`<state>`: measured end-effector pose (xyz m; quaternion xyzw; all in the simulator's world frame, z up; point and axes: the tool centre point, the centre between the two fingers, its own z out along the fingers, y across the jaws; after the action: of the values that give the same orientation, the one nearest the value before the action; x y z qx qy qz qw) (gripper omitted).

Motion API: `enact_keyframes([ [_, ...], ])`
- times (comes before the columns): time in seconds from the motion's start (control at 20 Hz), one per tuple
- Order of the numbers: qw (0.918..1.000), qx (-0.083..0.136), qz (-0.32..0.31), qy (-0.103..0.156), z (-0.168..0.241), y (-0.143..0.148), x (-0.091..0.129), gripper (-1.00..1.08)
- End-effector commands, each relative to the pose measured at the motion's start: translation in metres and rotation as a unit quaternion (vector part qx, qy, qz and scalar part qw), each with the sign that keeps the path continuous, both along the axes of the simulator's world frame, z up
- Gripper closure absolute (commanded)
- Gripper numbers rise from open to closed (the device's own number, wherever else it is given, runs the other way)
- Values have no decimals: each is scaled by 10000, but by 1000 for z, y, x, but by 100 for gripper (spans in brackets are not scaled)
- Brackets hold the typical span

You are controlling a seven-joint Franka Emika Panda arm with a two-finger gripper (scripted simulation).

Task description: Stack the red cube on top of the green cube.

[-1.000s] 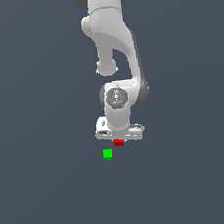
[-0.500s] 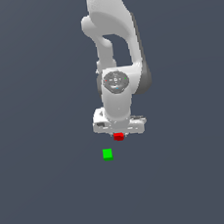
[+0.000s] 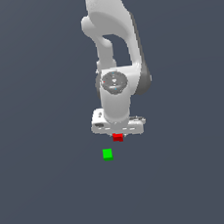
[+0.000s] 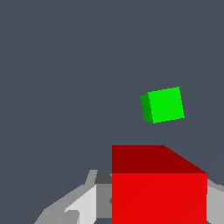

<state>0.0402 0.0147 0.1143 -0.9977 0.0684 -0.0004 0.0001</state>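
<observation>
Red cube lifted clear, carry toward green under way.

The white Panda arm (image 3: 110, 40) has risen over the last second; its white gripper (image 3: 117, 134) stays clamped on the small bright red cube (image 3: 118, 137), now above and just right of the small bright green cube (image 3: 107, 154) in the exterior view.

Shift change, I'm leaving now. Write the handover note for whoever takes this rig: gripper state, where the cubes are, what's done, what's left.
Gripper: shut on the red cube, held above the floor.
Green cube: alone on the floor, untouched, a little toward the exterior view's left of the gripper and lower in that picture. The wrist view shows it off to one side of the red cube, not under it.
Done: red cube picked up.
Left: line up over the green cube, lower, release.
</observation>
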Motion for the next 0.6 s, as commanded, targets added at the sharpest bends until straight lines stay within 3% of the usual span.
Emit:
enact_keyframes([
  [0.0, 10000, -1, -4, 0, -5, -5, 4, 108],
  [0.55, 10000, -2, -3, 3, -42, -44, 36, 108],
])
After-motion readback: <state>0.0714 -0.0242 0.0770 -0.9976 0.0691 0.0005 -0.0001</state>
